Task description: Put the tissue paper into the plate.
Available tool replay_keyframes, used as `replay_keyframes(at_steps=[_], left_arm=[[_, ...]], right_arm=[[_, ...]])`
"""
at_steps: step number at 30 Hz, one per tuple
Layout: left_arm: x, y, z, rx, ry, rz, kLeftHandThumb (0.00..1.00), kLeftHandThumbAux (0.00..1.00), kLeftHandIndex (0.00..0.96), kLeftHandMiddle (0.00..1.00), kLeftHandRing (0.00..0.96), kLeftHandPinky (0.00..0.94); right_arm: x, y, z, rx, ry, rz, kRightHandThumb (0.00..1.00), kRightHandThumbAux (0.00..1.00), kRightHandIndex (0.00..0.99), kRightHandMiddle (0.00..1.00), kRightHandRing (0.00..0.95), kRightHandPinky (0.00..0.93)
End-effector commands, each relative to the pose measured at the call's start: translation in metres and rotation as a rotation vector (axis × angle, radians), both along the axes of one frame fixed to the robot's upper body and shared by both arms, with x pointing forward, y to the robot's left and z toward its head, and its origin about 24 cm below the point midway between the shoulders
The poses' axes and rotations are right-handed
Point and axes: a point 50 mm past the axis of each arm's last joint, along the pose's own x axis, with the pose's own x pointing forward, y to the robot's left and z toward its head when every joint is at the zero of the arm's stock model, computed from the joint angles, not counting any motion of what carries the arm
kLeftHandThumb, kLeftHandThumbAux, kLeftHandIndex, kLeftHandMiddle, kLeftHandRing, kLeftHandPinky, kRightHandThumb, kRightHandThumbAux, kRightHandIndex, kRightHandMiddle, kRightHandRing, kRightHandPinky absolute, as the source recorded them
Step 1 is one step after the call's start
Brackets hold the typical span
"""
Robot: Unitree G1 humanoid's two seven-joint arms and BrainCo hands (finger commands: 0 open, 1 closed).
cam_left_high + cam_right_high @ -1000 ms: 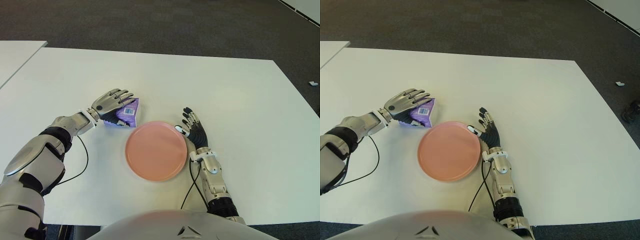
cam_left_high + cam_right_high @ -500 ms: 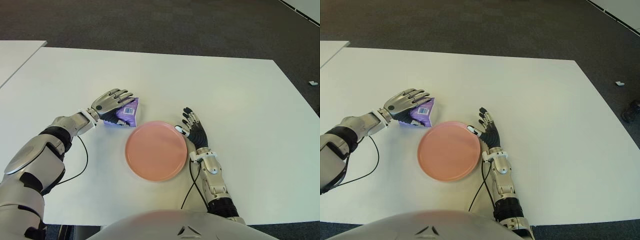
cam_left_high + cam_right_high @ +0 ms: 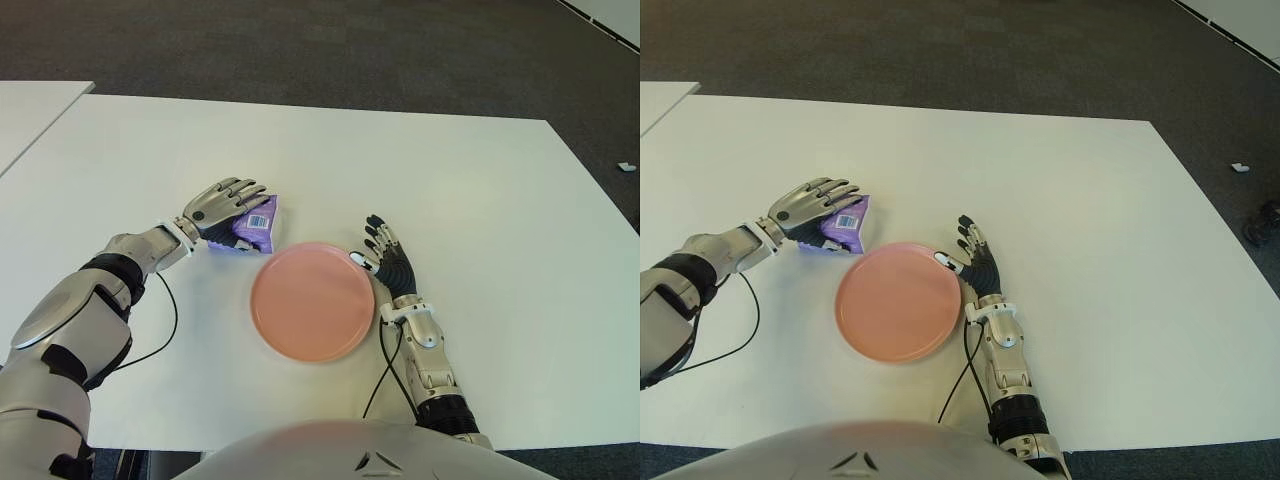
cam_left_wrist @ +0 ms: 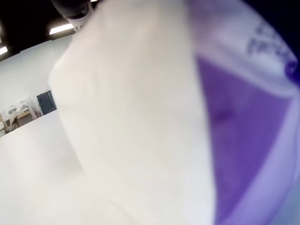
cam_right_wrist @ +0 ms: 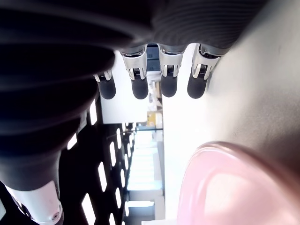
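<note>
One tissue packet (image 3: 253,224), purple with a small white label, lies on the table under the fingers of the left hand (image 3: 222,207); the fingers are straight over its top and the palm sits against its side — no grasp on the packet, which is not in the plate.

One pink plate (image 3: 312,301), round and bare, sits just beside the packet on the side away from the left wrist, its rim close to the packet's lower corner but apart from it.

Right hand (image 3: 388,263): flat beside the plate's right edge, fingers straight and slightly spread, holding nothing; thumb tip close against the rim.

Views compared: the left wrist view is filled by the packet alone, purple wrapper (image 4: 243,154) and a pale band pressed close to the lens, with only a strip of room and ceiling lights behind. The right wrist view shows four dark fingertips (image 5: 139,89) extended over the tabletop and the plate's pink rim (image 5: 220,178) next to them — detail the eye views give only from above.

Surface: a white table (image 3: 450,190), with black cables trailing from both wrists. Beyond it, dark grey carpet (image 3: 300,50); the corner of a second white table (image 3: 30,110) shows off the left arm's side.
</note>
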Motion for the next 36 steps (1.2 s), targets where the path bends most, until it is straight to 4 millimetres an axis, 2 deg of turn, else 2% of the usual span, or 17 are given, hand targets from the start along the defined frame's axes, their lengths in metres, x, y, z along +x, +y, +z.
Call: replay_keyframes(at_steps=[1, 2, 3, 5, 9, 11, 15, 21, 36], left_arm=[[-0.014, -0.001, -0.025, 0.038, 0.079, 0.019, 0.535, 0.452, 0.207, 0.207, 0.212, 0.233], [-0.014, -0.001, -0.025, 0.033, 0.07, 0.025, 0.6, 0.539, 0.287, 0.325, 0.332, 0.358], [-0.013, -0.001, -0.024, 0.023, 0.052, 0.03, 0.623, 0.57, 0.316, 0.367, 0.375, 0.403], [-0.013, -0.002, -0.022, -0.004, 0.016, 0.037, 0.681, 0.644, 0.388, 0.544, 0.552, 0.578], [-0.013, -0.005, -0.019, -0.053, -0.047, 0.016, 0.716, 0.684, 0.431, 0.699, 0.702, 0.743], [-0.013, -0.006, -0.019, -0.068, -0.07, 0.003, 0.722, 0.689, 0.438, 0.738, 0.738, 0.781], [-0.013, -0.008, -0.017, -0.097, -0.113, -0.017, 0.727, 0.694, 0.443, 0.806, 0.797, 0.828], [-0.013, -0.011, -0.016, -0.119, -0.125, -0.02, 0.73, 0.696, 0.444, 0.849, 0.834, 0.844], [-0.012, -0.013, -0.018, -0.136, -0.111, 0.002, 0.729, 0.697, 0.443, 0.875, 0.85, 0.849]], right_arm=[[-0.018, -0.008, -0.033, -0.019, 0.182, -0.018, 0.032, 0.706, 0.0, 0.028, 0.015, 0.015], [-0.018, -0.008, -0.033, -0.019, 0.182, -0.018, 0.033, 0.707, 0.0, 0.028, 0.016, 0.019], [-0.018, -0.009, -0.033, -0.018, 0.18, -0.018, 0.034, 0.708, 0.0, 0.028, 0.016, 0.021], [-0.017, -0.009, -0.033, -0.018, 0.174, -0.019, 0.037, 0.71, 0.0, 0.028, 0.018, 0.026], [-0.017, -0.009, -0.032, -0.019, 0.162, -0.018, 0.039, 0.712, 0.0, 0.029, 0.02, 0.031], [-0.017, -0.009, -0.032, -0.02, 0.159, -0.018, 0.038, 0.714, 0.0, 0.03, 0.021, 0.032], [-0.017, -0.009, -0.032, -0.022, 0.157, -0.017, 0.033, 0.716, 0.001, 0.031, 0.022, 0.028], [-0.016, -0.009, -0.033, -0.022, 0.158, -0.017, 0.029, 0.713, 0.002, 0.03, 0.02, 0.024], [-0.016, -0.008, -0.033, -0.02, 0.16, -0.02, 0.038, 0.709, 0.005, 0.028, 0.019, 0.021]])
